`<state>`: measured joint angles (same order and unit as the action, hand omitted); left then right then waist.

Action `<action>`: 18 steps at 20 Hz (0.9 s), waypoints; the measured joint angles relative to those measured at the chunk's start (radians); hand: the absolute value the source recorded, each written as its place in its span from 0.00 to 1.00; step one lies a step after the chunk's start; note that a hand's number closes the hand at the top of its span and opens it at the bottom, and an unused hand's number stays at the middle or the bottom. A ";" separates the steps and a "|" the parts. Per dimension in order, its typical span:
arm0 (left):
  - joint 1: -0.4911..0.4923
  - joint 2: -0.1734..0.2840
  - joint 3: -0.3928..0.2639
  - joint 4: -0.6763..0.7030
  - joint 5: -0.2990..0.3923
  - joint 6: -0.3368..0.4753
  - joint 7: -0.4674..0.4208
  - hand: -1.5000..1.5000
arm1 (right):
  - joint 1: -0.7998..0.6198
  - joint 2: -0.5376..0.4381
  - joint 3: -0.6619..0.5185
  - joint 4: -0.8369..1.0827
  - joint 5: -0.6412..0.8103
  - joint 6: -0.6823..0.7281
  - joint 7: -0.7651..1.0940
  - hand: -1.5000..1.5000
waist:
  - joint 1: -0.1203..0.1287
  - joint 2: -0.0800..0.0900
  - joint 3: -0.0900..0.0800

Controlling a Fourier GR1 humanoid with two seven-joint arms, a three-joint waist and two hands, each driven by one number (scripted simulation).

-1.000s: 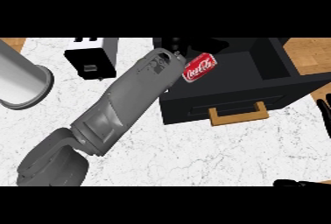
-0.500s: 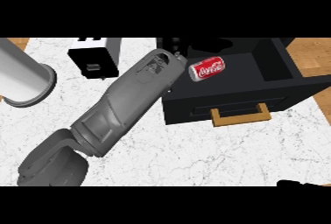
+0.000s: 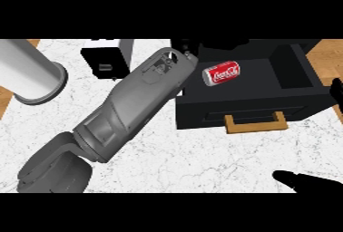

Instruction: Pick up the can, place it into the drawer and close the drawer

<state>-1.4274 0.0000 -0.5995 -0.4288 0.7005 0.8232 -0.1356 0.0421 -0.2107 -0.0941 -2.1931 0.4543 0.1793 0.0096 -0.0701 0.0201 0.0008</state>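
We look steeply down on a white marbled worktop [image 3: 201, 158] where a black drawer [image 3: 295, 74] stands pulled open, its tan handle [image 3: 255, 124] facing the lower edge of the view. The red can [image 3: 222, 73] lies on its side inside the drawer, on the dark floor of the compartment near its left wall, and nothing grips it. Our left forearm [image 3: 127, 113] runs diagonally from the lower left up to the drawer's upper left corner; the left robot hand [image 3: 218, 45] shows only as a dark shape above the can, against the black of the drawer's back, and we cannot tell whether its fingers are spread or curled. The right robot hand [image 3: 311, 182] comes in from the right edge, holding nothing, with only its dark thumb showing at the lower right and its fingertips close by the drawer's right front corner. To the left of the arm stands a black box-like appliance [image 3: 106, 62], and further left a large pale grey cylinder [image 3: 30, 74] rests upright near the worktop's edge, where wooden flooring shows beyond.
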 measured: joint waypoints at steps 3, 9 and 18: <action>-0.015 0.000 -0.007 -0.006 0.004 0.013 0.013 0.00 | -0.028 -0.015 0.056 0.039 0.132 -0.024 0.001 0.00 | 0.017 -0.004 0.000; -0.021 0.000 -0.011 -0.031 0.001 0.021 0.044 0.00 | -0.090 -0.026 0.166 0.179 0.376 -0.084 0.009 0.00 | 0.051 -0.012 -0.001; 0.028 0.082 -0.007 -0.132 -0.050 0.007 0.121 0.00 | -0.161 0.019 0.196 0.491 0.568 -0.273 -0.035 0.00 | 0.086 -0.021 0.000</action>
<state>-1.3990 0.0821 -0.6067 -0.5613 0.6500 0.8303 -0.0147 -0.1189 -0.1917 0.1019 -1.7019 1.0222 -0.0934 -0.0258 0.0162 -0.0013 0.0006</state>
